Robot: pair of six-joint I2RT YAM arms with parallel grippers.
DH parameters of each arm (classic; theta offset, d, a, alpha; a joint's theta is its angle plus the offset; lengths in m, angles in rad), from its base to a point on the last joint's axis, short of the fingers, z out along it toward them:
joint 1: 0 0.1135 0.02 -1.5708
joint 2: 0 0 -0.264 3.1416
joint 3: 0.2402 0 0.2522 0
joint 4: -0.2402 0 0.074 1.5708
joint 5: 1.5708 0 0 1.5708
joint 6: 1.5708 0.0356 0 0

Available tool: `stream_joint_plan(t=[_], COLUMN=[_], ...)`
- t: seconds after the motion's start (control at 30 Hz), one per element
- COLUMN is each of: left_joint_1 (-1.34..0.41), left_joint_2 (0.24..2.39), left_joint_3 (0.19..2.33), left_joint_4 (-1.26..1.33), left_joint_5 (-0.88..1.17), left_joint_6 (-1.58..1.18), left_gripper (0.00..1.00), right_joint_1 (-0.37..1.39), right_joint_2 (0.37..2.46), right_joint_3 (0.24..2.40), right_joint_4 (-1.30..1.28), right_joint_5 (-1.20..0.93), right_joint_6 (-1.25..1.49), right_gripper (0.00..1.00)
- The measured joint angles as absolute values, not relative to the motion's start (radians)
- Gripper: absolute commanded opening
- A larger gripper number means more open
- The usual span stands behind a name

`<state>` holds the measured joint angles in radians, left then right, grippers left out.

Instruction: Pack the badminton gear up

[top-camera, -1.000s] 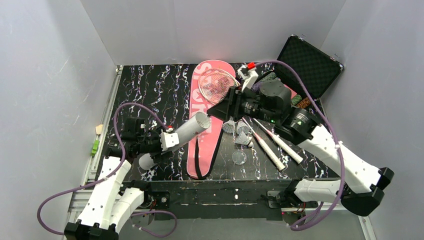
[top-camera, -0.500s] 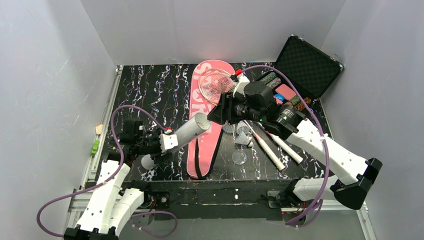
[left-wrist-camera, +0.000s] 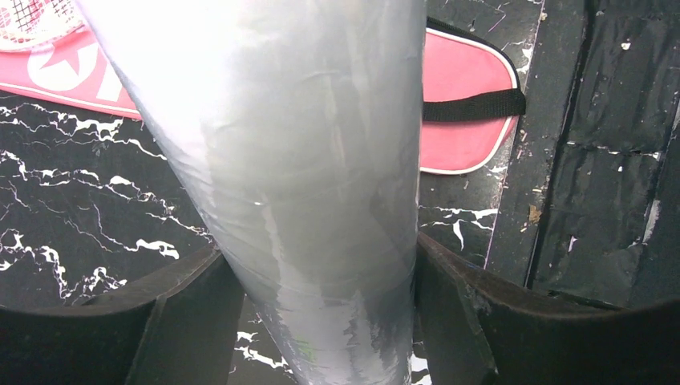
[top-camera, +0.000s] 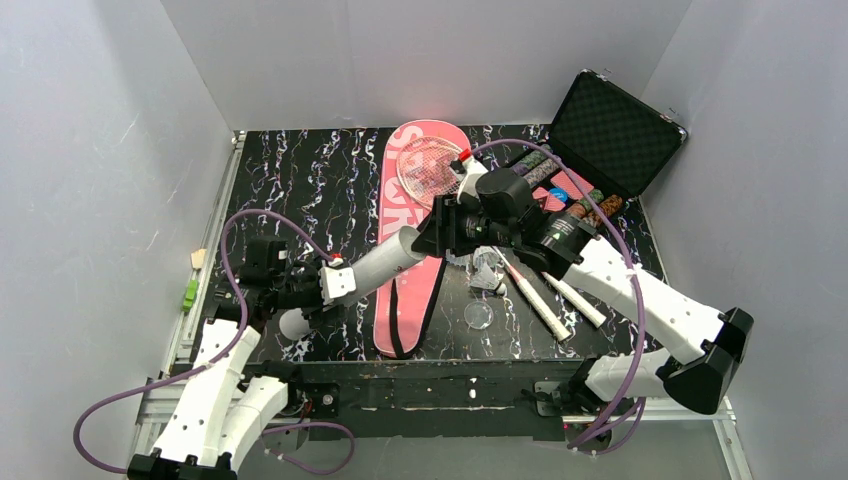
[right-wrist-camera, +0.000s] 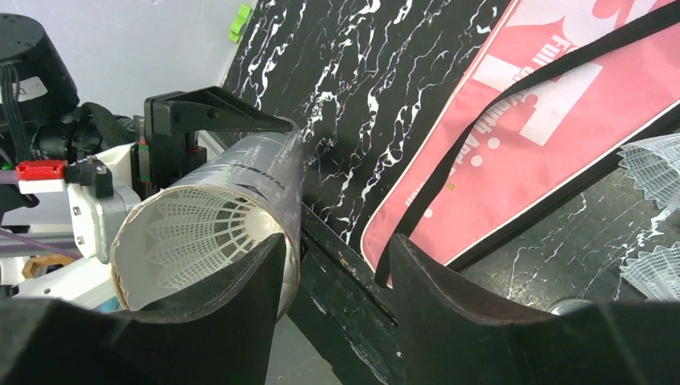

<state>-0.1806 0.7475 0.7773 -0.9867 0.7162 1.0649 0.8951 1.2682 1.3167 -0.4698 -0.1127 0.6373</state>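
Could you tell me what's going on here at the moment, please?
The left gripper holds the white tube at a slant, its open end facing the right gripper. One shuttlecock sits inside the tube, and the right gripper's jaws stand open at the rim. The loose shuttlecocks, the two rackets and the pink bag are not yet packed.

Tube (top-camera: 385, 262) held across left pincer (top-camera: 335, 283), shuttlecock (right-wrist-camera: 212, 233) lodged inside tube, right pincer (top-camera: 430, 235) placed at its mouth, bag (top-camera: 405, 300) laid on desk (top-camera: 300, 180) beneath, loose shuttlecocks (top-camera: 487, 270) right of right pincer
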Motion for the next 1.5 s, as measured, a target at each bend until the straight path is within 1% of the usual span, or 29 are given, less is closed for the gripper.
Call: stream_joint_plan(t=[0.1,0.2,0.33,0.47,0.57,0.7,0.8,0.9,1.07,1.17,1.5], left_joint_1=[-0.181,-0.181,-0.181,-0.181,-0.181,-0.181,-0.181,-0.181,-0.181,-0.181,-0.181], left_joint_2=[0.751,0.756,0.757,0.744,0.723,0.709,0.704,0.688,0.648,0.635,0.633], left_joint_3=[0.78,0.78,0.78,0.758,0.717,0.673,0.661,0.661,0.661,0.661,0.661], left_joint_4=[-0.986,-0.986,-0.986,-0.972,-0.967,-0.968,-0.966,-0.964,-0.965,-0.968,-0.988], left_joint_5=[0.723,0.726,0.726,0.718,0.706,0.684,0.673,0.667,0.666,0.665,0.664], left_joint_6=[1.058,1.055,1.055,1.058,1.069,1.077,1.076,1.069,1.054,1.055,1.055], left_gripper=[0.67,0.67,0.66,0.66,0.66,0.65,0.65,0.65,0.66,0.65,0.65], right_joint_1=[0.908,0.921,0.923,0.906,0.841,0.692,0.631,0.623,0.624,0.634,0.688], right_joint_2=[1.288,1.316,1.352,1.327,1.248,1.102,1.069,1.126,1.374,1.482,1.647], right_joint_3=[1.317,1.318,1.34,1.365,1.359,1.308,1.271,1.246,1.22,1.212,1.245], right_joint_4=[-0.469,-0.463,-0.458,-0.47,-0.476,-0.477,-0.499,-0.525,-0.546,-0.566,-0.569], right_joint_5=[-0.115,-0.125,-0.134,-0.126,-0.122,-0.099,-0.073,-0.06,-0.057,-0.044,0.047], right_joint_6=[0.637,0.641,0.646,0.645,0.656,0.698,0.742,0.789,0.873,0.92,1.081], right_gripper=[0.6,0.66,0.73,0.78,0.81,0.84,0.86,0.87,0.88,0.88,0.9])
